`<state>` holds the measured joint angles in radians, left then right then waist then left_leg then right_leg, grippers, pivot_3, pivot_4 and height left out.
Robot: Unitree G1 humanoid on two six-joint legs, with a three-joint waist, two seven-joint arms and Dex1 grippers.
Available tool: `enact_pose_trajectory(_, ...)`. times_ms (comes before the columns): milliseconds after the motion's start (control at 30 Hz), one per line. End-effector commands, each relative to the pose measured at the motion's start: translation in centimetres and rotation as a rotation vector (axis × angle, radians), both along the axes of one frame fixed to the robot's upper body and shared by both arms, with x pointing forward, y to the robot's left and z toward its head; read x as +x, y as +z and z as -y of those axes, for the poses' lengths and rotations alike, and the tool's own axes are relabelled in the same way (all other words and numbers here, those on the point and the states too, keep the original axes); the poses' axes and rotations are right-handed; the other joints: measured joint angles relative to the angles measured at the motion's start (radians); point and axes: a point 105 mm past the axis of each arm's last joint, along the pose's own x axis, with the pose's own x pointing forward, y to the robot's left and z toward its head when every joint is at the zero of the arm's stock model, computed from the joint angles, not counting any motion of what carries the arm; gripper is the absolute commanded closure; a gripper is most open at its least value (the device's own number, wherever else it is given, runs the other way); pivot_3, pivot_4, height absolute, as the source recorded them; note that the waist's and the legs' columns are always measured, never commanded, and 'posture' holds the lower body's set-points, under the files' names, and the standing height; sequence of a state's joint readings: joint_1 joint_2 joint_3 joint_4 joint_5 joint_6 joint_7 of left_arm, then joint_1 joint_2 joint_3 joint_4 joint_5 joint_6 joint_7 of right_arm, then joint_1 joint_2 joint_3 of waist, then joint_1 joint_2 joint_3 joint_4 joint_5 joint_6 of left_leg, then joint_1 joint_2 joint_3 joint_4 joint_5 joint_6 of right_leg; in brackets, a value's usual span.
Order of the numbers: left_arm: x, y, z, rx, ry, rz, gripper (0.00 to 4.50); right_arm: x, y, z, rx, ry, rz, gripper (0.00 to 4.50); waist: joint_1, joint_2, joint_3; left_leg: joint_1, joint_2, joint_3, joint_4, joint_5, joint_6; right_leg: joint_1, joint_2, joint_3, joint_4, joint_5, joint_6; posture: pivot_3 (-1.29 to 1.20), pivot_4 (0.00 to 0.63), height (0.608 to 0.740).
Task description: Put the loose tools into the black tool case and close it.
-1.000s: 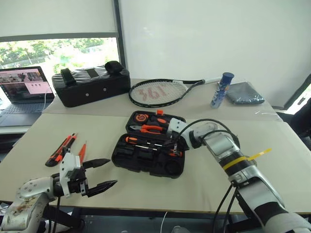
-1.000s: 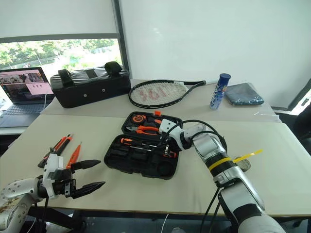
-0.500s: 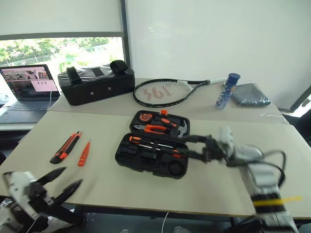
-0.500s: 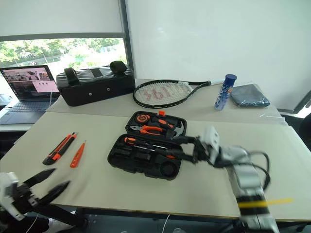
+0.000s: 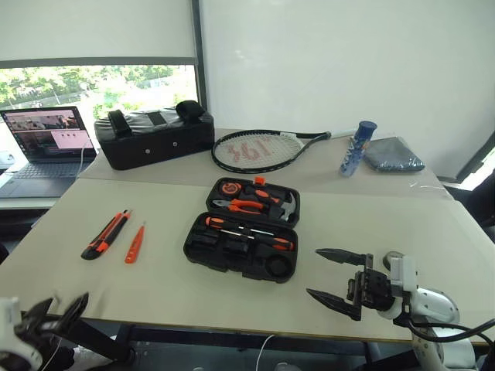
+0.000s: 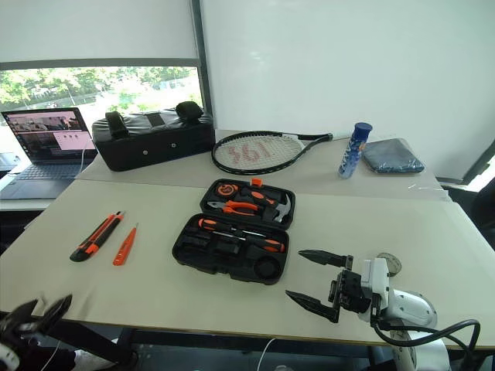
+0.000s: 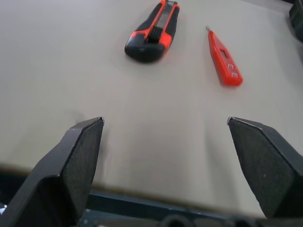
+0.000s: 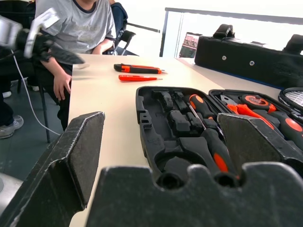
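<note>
Both hands, the left (image 7: 163,161) and right (image 6: 319,281), are hanging wide and empty; the case (image 6: 232,232) is lying open mid-surface, knife (image 5: 105,233) and tester (image 5: 134,242) probably awaiting the left hand's pickup.

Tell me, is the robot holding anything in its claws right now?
No, nothing is held. The right gripper is open beside the tool case, and the left gripper is open over bare table.

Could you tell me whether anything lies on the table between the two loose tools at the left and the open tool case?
Nothing visible does. The utility knife and the slim orange tester lie side by side on bare table to the left of the open black tool case. The left claw is open and empty short of them.
</note>
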<state>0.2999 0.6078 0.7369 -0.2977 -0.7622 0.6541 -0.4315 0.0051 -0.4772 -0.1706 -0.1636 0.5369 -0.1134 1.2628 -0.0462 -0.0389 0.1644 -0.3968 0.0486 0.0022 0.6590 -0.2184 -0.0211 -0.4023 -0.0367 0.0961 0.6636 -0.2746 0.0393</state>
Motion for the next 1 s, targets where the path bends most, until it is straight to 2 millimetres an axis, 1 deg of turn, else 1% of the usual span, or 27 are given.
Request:
enact_pose_trajectory(33, 3.5, 1.0, 2.5, -0.005, -0.078, -0.089, 0.00, 0.2, 1.4, -0.4, 0.020, 0.012, 0.068, 0.05, 0.002, 0.000, 0.000, 0.000, 0.000, 0.000, 0.000, 0.000, 0.000, 0.000, 0.000, 0.000, 0.000, 0.000, 0.000, 0.00, 0.150, 0.740)
enact_pose_trajectory(67, 4.2, 1.2, 3.0, -0.013, -0.095, -0.111, 0.00, 0.3, 1.4, -0.5, 0.019, 0.013, 0.068, 0.05, 0.003, 0.001, 0.000, -0.001, 0.000, 0.000, 0.000, 0.000, 0.000, -0.001, 0.000, 0.000, 0.000, 0.000, 0.000, 0.00, 0.150, 0.740)
enact_pose_trajectory(133, 5.2, 1.0, 4.1, -0.032, -0.121, -0.185, 0.00, 0.3, 1.4, -0.7, 0.018, 0.017, 0.072, 0.05, 0.001, 0.001, 0.000, -0.003, -0.001, -0.001, 0.000, 0.000, 0.000, -0.001, 0.000, 0.000, 0.000, 0.001, -0.001, 0.00, 0.150, 0.740)
enact_pose_trajectory(167, 5.6, 1.0, 4.4, -0.028, -0.122, -0.207, 0.00, 0.3, 1.4, -0.9, 0.018, 0.020, 0.071, 0.05, -0.002, 0.001, 0.000, -0.003, -0.001, -0.001, 0.000, -0.001, -0.002, -0.002, 0.000, 0.000, 0.000, 0.003, -0.005, 0.00, 0.150, 0.740)
enact_pose_trajectory(200, 6.4, 0.9, 4.8, -0.017, -0.118, -0.245, 0.00, 0.3, 1.5, -1.1, 0.017, 0.027, 0.072, 0.05, -0.004, 0.001, 0.000, -0.003, -0.001, -0.001, 0.000, -0.002, -0.003, -0.002, 0.000, 0.000, 0.000, 0.003, -0.005, 0.00, 0.150, 0.740)
enact_pose_trajectory(300, 7.6, 0.3, 5.3, -0.019, -0.084, -0.359, 0.00, 0.3, 1.6, -1.5, 0.017, 0.036, 0.075, 0.05, -0.001, 0.000, 0.001, -0.004, -0.001, -0.002, -0.001, -0.003, -0.004, -0.003, 0.001, -0.001, 0.000, 0.003, -0.005, 0.00, 0.150, 0.740)
enact_pose_trajectory(367, 8.6, 0.1, 6.0, -0.019, -0.091, -0.400, 0.00, 0.3, 1.6, -1.6, 0.019, 0.039, 0.078, 0.05, 0.000, 0.000, 0.001, -0.004, -0.001, -0.003, -0.001, -0.003, -0.004, -0.003, 0.001, -0.001, 0.000, 0.003, -0.005, 0.00, 0.150, 0.740)
enact_pose_trajectory(433, 9.1, -0.2, 6.5, -0.023, -0.093, -0.445, 0.00, 0.2, 1.7, -1.7, 0.021, 0.041, 0.077, 0.05, 0.001, 0.000, 0.001, -0.004, -0.001, -0.003, -0.001, -0.003, -0.004, -0.002, 0.001, -0.001, 0.000, 0.003, -0.005, 0.00, 0.150, 0.740)
enact_pose_trajectory(467, 9.3, -0.4, 6.9, -0.018, -0.115, -0.471, 0.00, 0.2, 1.7, -1.8, 0.020, 0.042, 0.077, 0.05, 0.001, 0.000, 0.001, -0.004, -0.001, -0.003, -0.001, -0.003, -0.004, -0.002, 0.000, -0.001, 0.000, 0.003, -0.005, 0.00, 0.150, 0.740)
enact_pose_trajectory(567, 9.6, -0.9, 7.4, 0.004, -0.136, -0.520, 0.00, 0.1, 1.8, -1.9, 0.022, 0.043, 0.077, 0.05, 0.003, 0.001, 0.001, -0.003, -0.002, -0.003, -0.001, -0.003, -0.004, -0.002, 0.000, -0.001, 0.000, 0.003, -0.005, 0.00, 0.150, 0.740)
enact_pose_trajectory(600, 9.5, -1.1, 7.5, 0.013, -0.146, -0.537, 0.52, 0.1, 1.8, -1.9, 0.023, 0.043, 0.077, 0.00, 0.003, 0.001, 0.001, -0.003, -0.002, -0.003, -0.001, -0.003, -0.004, -0.001, 0.000, -0.001, 0.000, 0.003, -0.005, 0.00, 0.150, 0.740)
enact_pose_trajectory(633, 9.4, -1.4, 7.4, 0.030, -0.153, -0.565, 0.71, 0.1, 1.8, -1.9, 0.024, 0.043, 0.078, 0.00, 0.003, 0.001, 0.001, -0.003, -0.002, -0.003, -0.001, -0.003, -0.004, -0.001, 0.000, -0.001, 0.000, 0.003, -0.005, 0.00, 0.150, 0.740)
enact_pose_trajectory(733, 9.5, -1.6, 6.5, 0.063, -0.120, -0.575, 1.78, 0.1, 1.8, -1.9, 0.024, 0.037, 0.081, 0.00, 0.003, 0.002, 0.001, -0.002, -0.002, -0.003, -0.001, -0.003, -0.004, -0.001, 0.000, 0.000, 0.000, 0.003, -0.005, 0.00, 0.150, 0.740)
enact_pose_trajectory(767, 9.5, -1.6, 6.4, 0.064, -0.118, -0.570, 2.20, 0.1, 1.8, -1.9, 0.024, 0.033, 0.083, 0.00, 0.003, 0.002, 0.001, -0.002, -0.002, -0.003, -0.001, -0.003, -0.004, -0.001, 0.000, 0.000, 0.000, 0.003, -0.005, 0.00, 0.150, 0.740)
enact_pose_trajectory(900, 9.5, -1.6, 6.0, 0.060, -0.118, -0.553, 3.65, 0.1, 1.8, -1.7, 0.020, 0.022, 0.088, 0.00, 0.003, 0.002, 0.001, -0.002, -0.002, -0.003, -0.001, -0.003, -0.004, -0.001, 0.000, 0.000, 0.000, 0.003, -0.005, 0.00, 0.150, 0.740)
enact_pose_trajectory(933, 9.7, -1.4, 6.0, 0.056, -0.123, -0.534, 3.92, 0.1, 1.8, -1.6, 0.017, 0.019, 0.089, 0.00, 0.003, 0.002, 0.001, -0.002, -0.003, -0.003, -0.001, -0.003, -0.004, -0.001, 0.000, 0.000, 0.000, 0.003, -0.005, 0.00, 0.150, 0.740)
enact_pose_trajectory(967, 10.1, -0.8, 6.3, 0.047, -0.145, -0.482, 4.07, 0.1, 1.8, -1.6, 0.016, 0.017, 0.090, 0.00, 0.004, 0.002, 0.001, -0.002, -0.003, -0.003, -0.001, -0.003, -0.004, -0.001, -0.001, 0.000, 0.000, 0.003, -0.005, 0.00, 0.150, 0.740)
enact_pose_trajectory(1000, 11.0, 0.9, 7.4, 0.031, -0.224, -0.353, 4.07, 0.1, 1.8, -1.5, 0.012, 0.013, 0.092, 0.00, 0.005, 0.002, 0.001, -0.002, -0.003, -0.003, -0.001, -0.003, -0.004, -0.001, -0.001, 0.000, 0.000, 0.003, -0.005, 0.00, 0.150, 0.740)
